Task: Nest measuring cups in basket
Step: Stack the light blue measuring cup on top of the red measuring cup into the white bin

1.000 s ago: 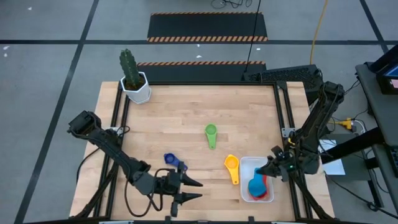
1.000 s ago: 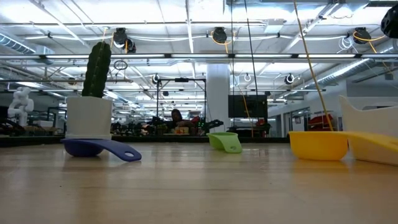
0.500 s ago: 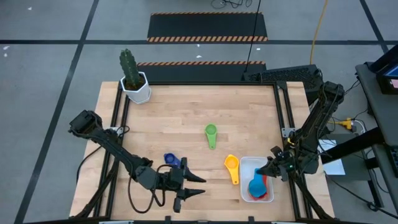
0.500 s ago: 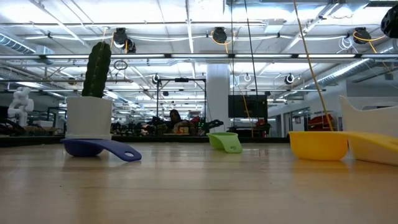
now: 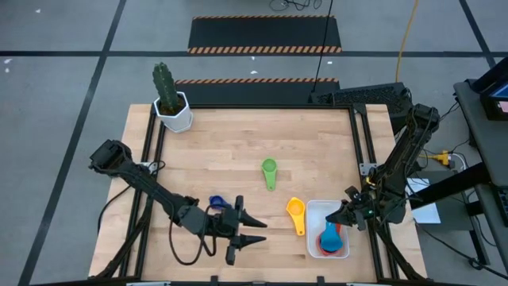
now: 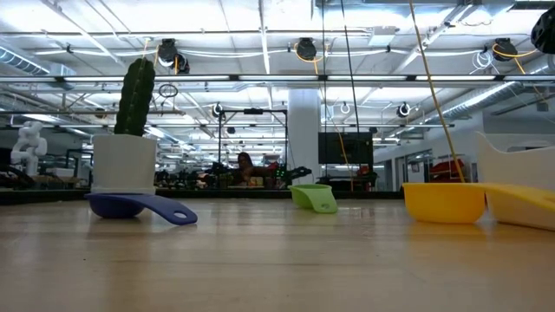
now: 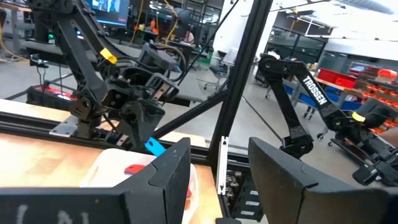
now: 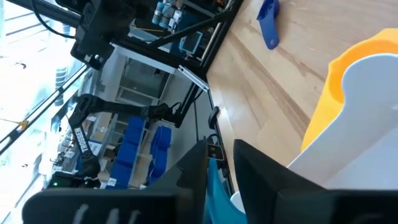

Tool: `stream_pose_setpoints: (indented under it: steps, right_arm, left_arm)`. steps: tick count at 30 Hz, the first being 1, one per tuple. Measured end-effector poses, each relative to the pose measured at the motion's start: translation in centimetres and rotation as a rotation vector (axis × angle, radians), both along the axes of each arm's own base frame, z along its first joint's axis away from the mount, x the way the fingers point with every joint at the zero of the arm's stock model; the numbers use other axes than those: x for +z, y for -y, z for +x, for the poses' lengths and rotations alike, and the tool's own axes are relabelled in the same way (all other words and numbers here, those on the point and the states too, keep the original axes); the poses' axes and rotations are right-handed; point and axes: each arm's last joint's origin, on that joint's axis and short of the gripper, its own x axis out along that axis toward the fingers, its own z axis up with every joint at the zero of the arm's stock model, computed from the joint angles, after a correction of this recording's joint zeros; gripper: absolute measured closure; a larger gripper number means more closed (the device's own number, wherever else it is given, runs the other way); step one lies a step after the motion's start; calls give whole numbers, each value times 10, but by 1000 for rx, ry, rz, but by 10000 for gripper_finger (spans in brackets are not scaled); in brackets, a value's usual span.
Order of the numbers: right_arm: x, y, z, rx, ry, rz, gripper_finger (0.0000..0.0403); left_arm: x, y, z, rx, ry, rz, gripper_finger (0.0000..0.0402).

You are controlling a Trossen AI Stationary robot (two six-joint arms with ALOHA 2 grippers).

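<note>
The table (image 5: pixel 230 151) is pale planked wood, matt. The basket (image 5: pixel 314 213) and the cups, such as the green cup (image 5: pixel 270 169), look like smooth plastic.

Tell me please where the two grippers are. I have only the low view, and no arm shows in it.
Observer: The left gripper is near the table's front edge, just beside the dark blue cup. Its fingers are open and point toward the basket.
Operator: And the right one?
Observer: The right gripper is at the basket's right side, reaching over its inside, by the handle of a light blue cup.
Operator: What lies inside the basket? I see only its wall.
Observer: The light blue cup lies there, on top of a red cup.
</note>
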Motion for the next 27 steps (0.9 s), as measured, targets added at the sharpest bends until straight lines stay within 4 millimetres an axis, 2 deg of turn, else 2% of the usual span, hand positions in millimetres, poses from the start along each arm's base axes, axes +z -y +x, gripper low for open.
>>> stream_pose_setpoints:
  steps: [9, 15, 20, 23, 27]
  right_arm:
    - [1, 6, -3, 1, -3, -9, 328]
    - [18, 12, -5, 13, 63, -28, 328]
    - [27, 19, -8, 25, 44, -110, 328]
    - [40, 21, -10, 64, 40, -194, 328]
    - [67, 27, -14, 131, -31, -290, 328]
  left_arm:
    - [0, -2, 1, 6, 0, -1, 238]
    - [0, -2, 1, 6, 0, -1, 238]
    - [0, -2, 1, 7, -1, 14, 238]
    - [-1, -2, 2, 8, -2, 32, 238]
    - [-2, -2, 2, 9, -7, 54, 238]
